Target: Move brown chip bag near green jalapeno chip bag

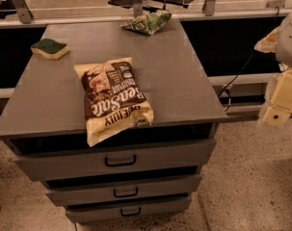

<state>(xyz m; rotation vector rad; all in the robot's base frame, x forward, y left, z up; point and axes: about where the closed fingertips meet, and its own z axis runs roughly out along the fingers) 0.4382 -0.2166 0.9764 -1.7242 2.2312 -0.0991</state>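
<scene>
My gripper (279, 100) hangs at the right edge of the frame, off the cabinet (189, 76) and well apart from both bags; it is wide open. The brown chip bag (114, 97) lies flat at lower centre, its near end overhanging the front edge. The green chip bag (148, 22) sits at upper centre. I judge the brown bag light, slick and crushable, so I'd gently pinch its crimped near seam.
</scene>
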